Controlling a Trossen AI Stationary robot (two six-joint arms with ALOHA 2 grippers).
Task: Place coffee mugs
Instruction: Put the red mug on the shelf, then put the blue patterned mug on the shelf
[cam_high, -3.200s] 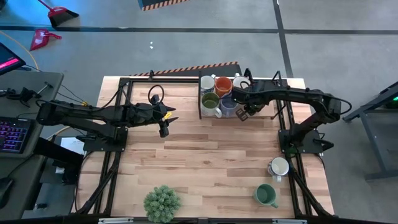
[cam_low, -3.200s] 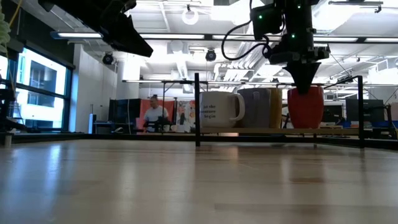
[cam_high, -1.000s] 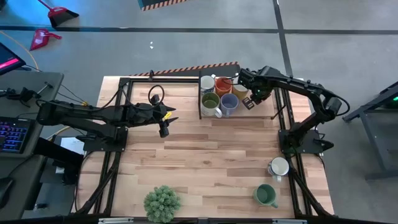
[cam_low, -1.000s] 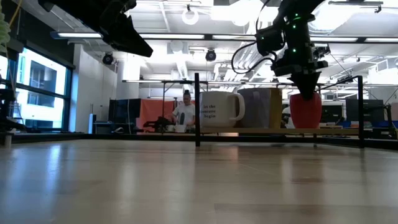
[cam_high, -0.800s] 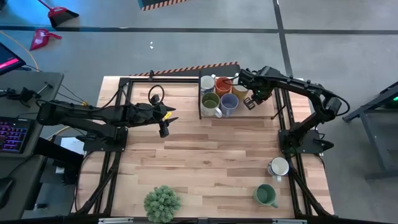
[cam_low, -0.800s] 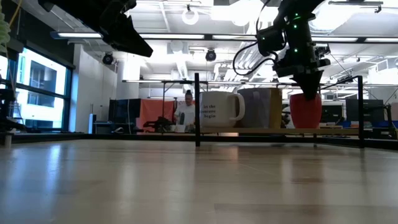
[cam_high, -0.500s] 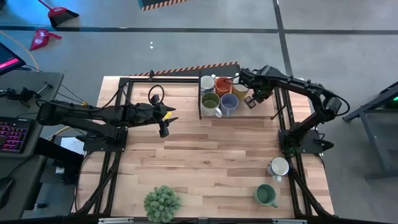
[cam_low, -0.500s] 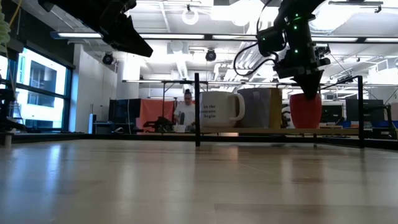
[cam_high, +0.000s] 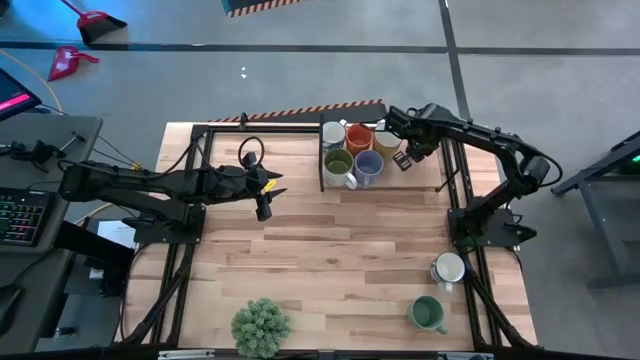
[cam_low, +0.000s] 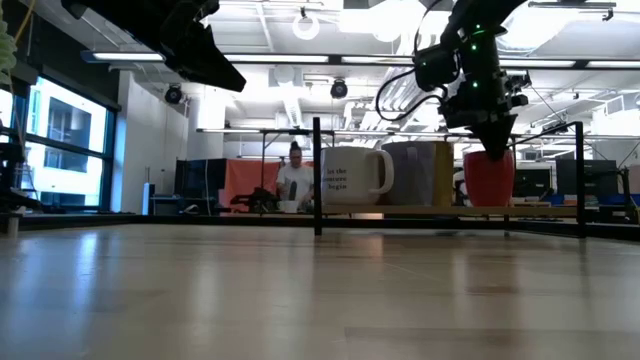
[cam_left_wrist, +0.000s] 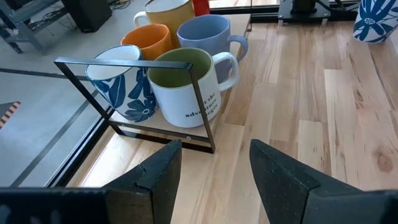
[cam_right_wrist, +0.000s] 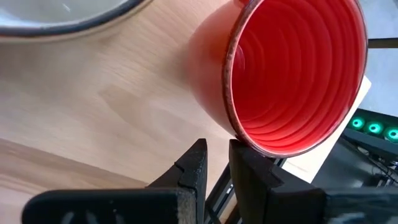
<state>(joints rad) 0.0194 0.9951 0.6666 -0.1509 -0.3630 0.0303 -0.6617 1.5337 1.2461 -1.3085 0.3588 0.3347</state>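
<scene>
The surface (cam_high: 330, 240) is of light wooden planks and stands on a grey concrete floor (cam_high: 520, 40) marked with dark lines. A red dustpan (cam_high: 68, 62) lies on the floor. At one side a keyboard (cam_high: 22, 215) glows. Bright ceiling lights (cam_low: 300, 25), large windows (cam_low: 70, 150) and a person (cam_low: 295, 180) show far behind.

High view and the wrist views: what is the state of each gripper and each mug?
left gripper, open, empty, above the table.
right gripper, shut on the red mug's rim.
red mug, upright at the end of the rack.
five racked mugs, upright, packed together.
white mug, upright, outside the rack.
green mug, upright, outside the rack.
</scene>
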